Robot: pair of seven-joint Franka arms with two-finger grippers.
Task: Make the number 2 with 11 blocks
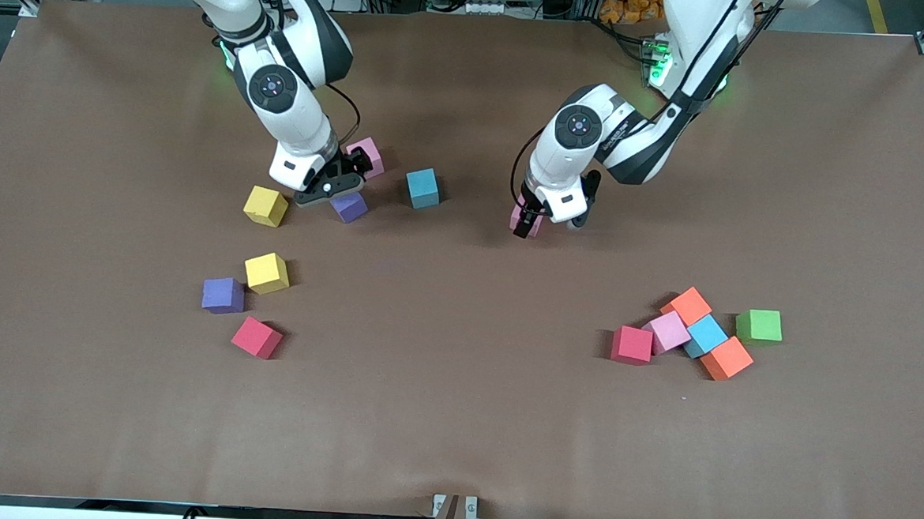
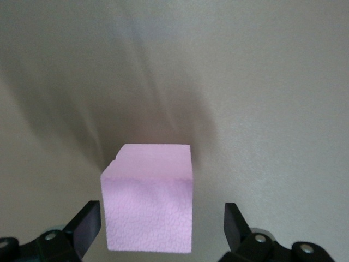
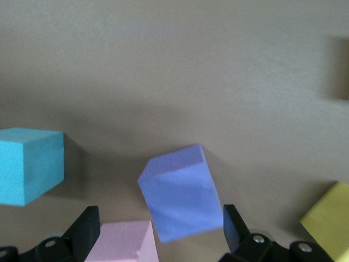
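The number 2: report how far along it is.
Done: nothing; no digit is laid out, and the blocks sit scattered, five clumped beside the green cube. In hand: the open left gripper straddles a pink block; the open right gripper is over a purple block. Left: the whole number 2.

- My left gripper (image 2: pixel 162 225) hangs low over the desk (image 2: pixel 262 82), jaws spread wide.
- A pink block (image 2: pixel 148 204) sits between my fingers (image 2: pixel 84 225), nearer one finger, with a clear gap on only one side.
- Its shadow falls on the desk.
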